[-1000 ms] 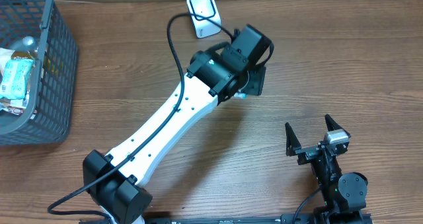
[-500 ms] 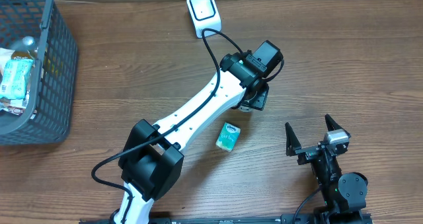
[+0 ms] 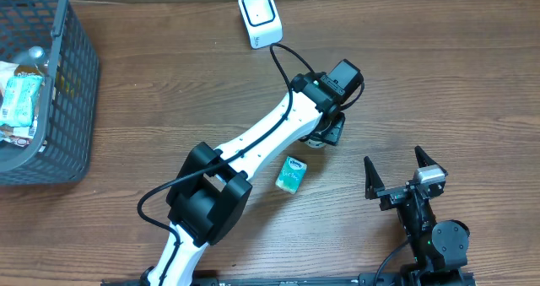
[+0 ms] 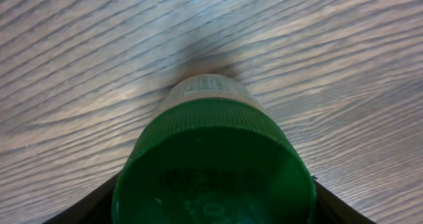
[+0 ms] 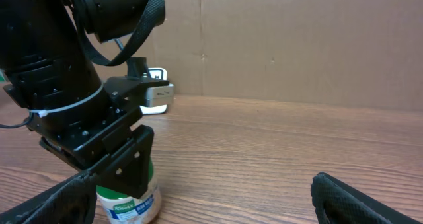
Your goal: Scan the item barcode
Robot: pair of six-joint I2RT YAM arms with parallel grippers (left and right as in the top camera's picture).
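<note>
White bottle (image 4: pixel 211 151) with ribbed green cap and printed label, upright on the table (image 3: pixel 472 75) right of frame centre, clasped by left gripper (image 3: pixel 326 132), right gripper (image 3: pixel 393 157) spread wide at lower right, left arm swung rightward since a second ago, a teal box (image 3: pixel 291 174) newly on the table

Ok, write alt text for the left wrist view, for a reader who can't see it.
The green ribbed cap of a bottle fills the lower frame, seen cap-first, held between the dark fingers of the left gripper at the bottom corners. Beyond it lie the bottle's pale shoulder and a blurred wood-grain table.
</note>
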